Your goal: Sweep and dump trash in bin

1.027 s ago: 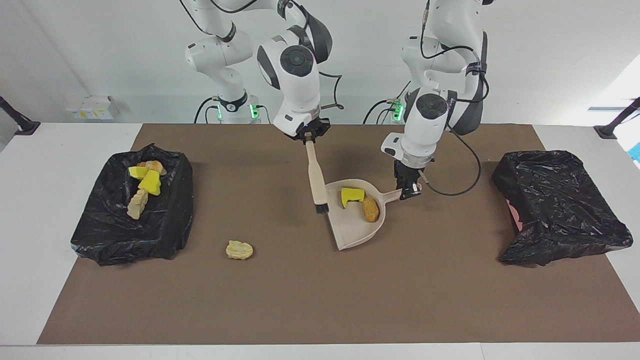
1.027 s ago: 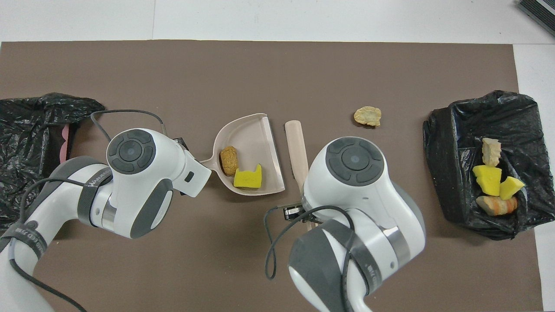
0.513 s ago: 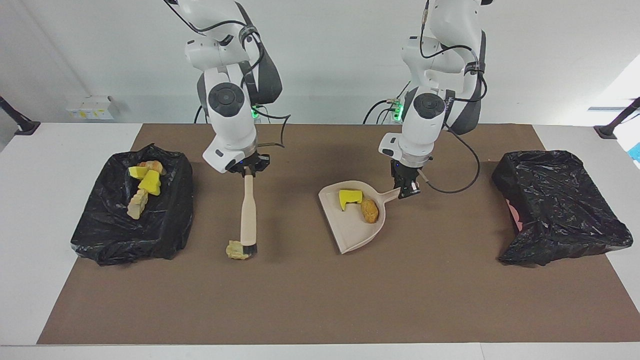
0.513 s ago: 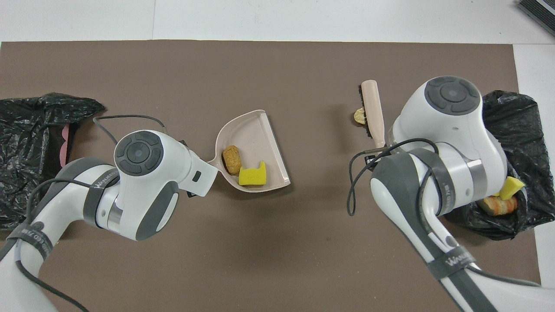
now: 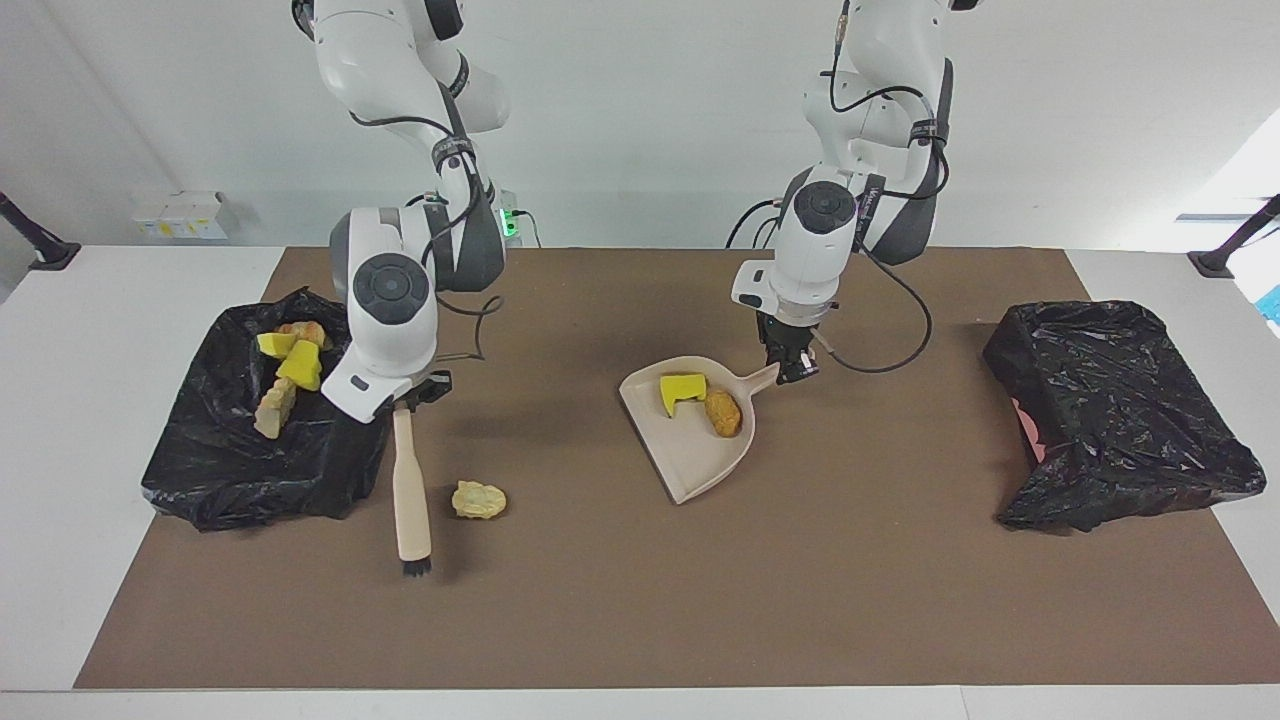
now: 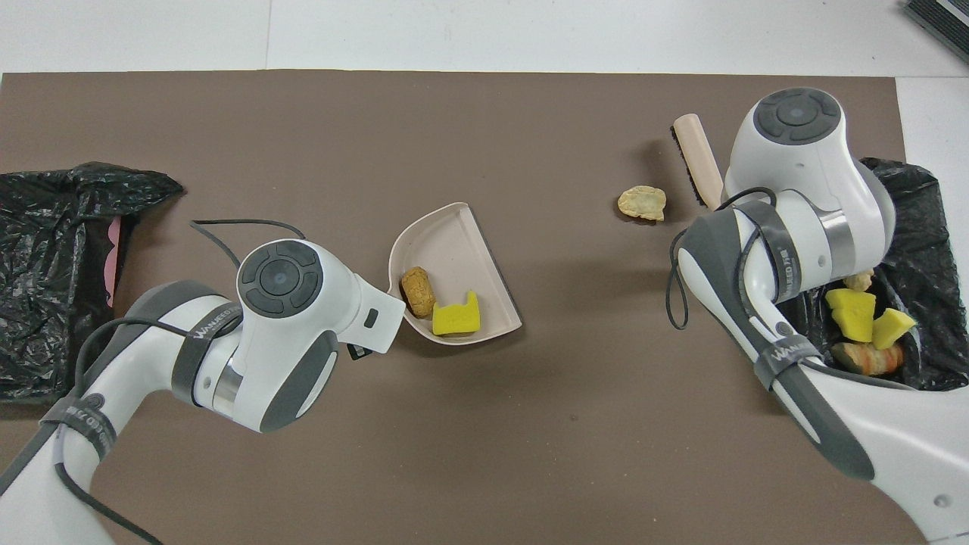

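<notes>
Four scraps lie in the black-bagged bin (image 5: 262, 420); yellow sponge (image 5: 681, 392) and brown lump (image 5: 722, 412) ride the beige plastic dustpan (image 5: 690, 450), its handle clamped in the left gripper (image 5: 790, 372); one pale lump (image 5: 479, 499) remains unswept on the brown mat (image 5: 640, 600) beside the beige brush (image 5: 409, 495), clamped in the right gripper (image 5: 405, 400).

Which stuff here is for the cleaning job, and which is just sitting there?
For the job:
brush in right hand
dustpan in left hand, holding a sponge and a lump
loose lump on the mat
bin with trash in it

Just sitting:
second black bin
white box
</notes>
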You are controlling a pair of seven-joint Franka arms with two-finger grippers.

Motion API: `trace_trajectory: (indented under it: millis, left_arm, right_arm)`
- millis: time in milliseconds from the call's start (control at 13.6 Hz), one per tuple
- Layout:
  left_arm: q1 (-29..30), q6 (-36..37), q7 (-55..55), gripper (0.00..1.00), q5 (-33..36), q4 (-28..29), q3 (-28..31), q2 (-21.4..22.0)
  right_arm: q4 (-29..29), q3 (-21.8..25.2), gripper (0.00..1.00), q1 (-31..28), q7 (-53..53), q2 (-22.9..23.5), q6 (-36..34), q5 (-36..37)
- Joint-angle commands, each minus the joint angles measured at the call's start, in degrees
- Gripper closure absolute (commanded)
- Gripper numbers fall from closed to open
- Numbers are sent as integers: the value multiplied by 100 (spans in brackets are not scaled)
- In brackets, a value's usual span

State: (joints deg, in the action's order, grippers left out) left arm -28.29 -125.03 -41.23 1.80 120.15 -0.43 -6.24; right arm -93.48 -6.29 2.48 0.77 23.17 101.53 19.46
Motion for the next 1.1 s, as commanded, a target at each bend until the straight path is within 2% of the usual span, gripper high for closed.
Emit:
trace_trajectory:
  millis: [0, 147, 293, 513, 807, 1027]
  left_arm:
    - [-141, 207, 62, 100, 23, -27, 69, 96]
    - [-150, 295, 62, 100, 23, -18, 69, 140]
    - [-159, 295, 36, 100, 31, 8, 69, 149]
    - [-229, 208, -113, 100, 469, 70, 60, 158]
    - [-291, 207, -96, 100, 471, 105, 60, 175]
    - [-230, 93, -140, 100, 471, 175, 51, 193]
  right_arm:
    - [419, -118, 100, 42, -156, 478, -186, 111]
    - [410, -249, 100, 129, -305, 469, -204, -38]
    - [401, -329, 100, 287, -306, 460, -204, -711]
    - [147, -355, 100, 805, -244, 303, -196, -1626]
    - [-65, -355, 100, 1491, 98, 65, -213, -2286]
    - [-30, -364, 100, 1571, 107, 56, -300, -2981]
